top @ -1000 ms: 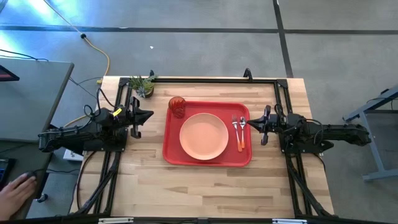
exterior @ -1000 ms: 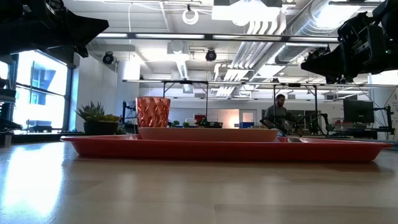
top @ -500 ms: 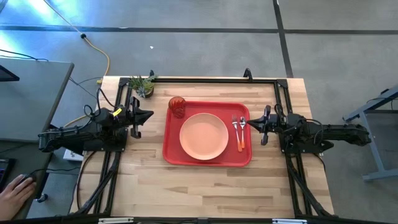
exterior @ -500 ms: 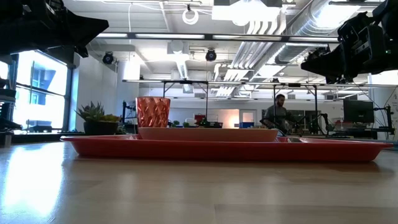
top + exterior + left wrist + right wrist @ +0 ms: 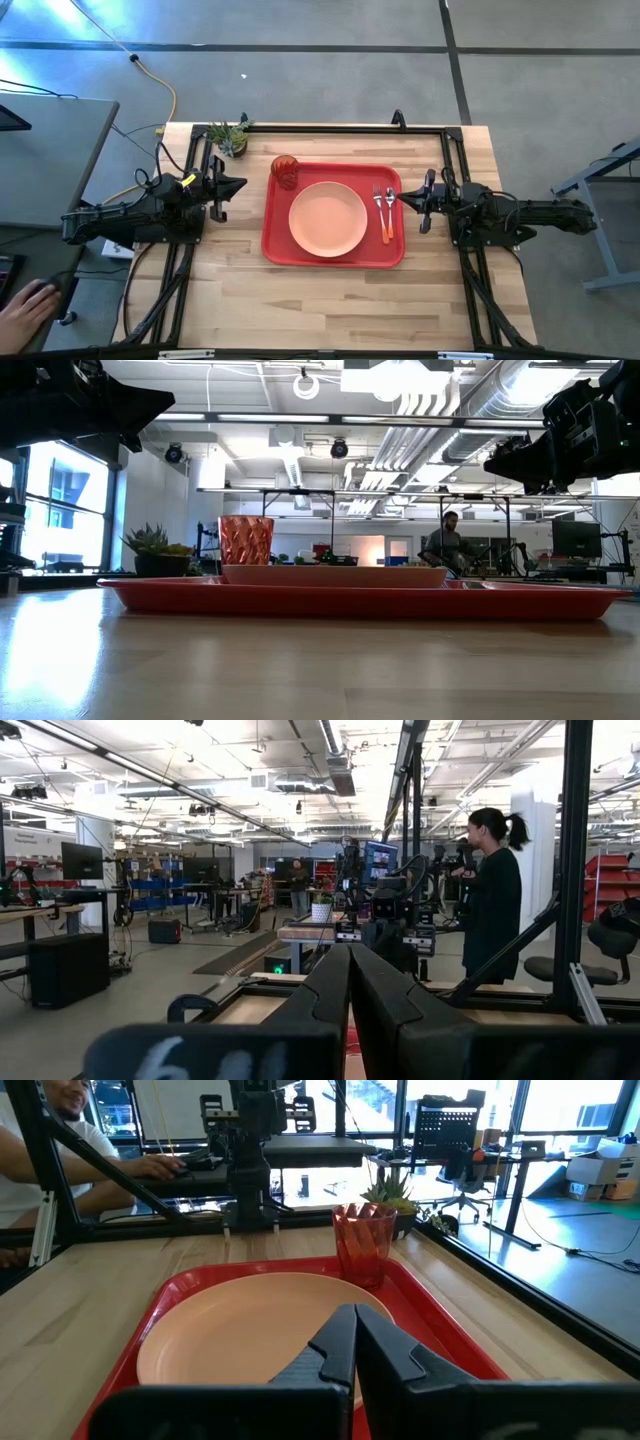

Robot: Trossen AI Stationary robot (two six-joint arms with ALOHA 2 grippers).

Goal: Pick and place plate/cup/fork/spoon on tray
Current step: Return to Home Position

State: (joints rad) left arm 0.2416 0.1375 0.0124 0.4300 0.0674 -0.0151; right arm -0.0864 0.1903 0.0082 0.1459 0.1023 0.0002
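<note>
Pale wood table (image 5: 330, 290), grey workshop floor (image 5: 330, 80) around; red tray (image 5: 275, 250) centred, bearing plate (image 5: 328, 219), cup (image 5: 285, 171) in corner nearest potted plant (image 5: 230, 135), fork (image 5: 378, 205) beside spoon (image 5: 388, 212); left gripper (image 5: 241, 184), right gripper (image 5: 401, 198) flanking tray, fingers closed, empty.

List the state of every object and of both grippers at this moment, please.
tray: flat on the table, loaded.
plate: flat in the tray's middle.
cup: upright in a tray corner.
fork: lying on the tray beside the plate.
spoon: lying on the tray beside the fork.
left gripper: shut, empty, beside the tray.
right gripper: shut, empty, at the tray's edge.
potted plant: upright on the table.
</note>
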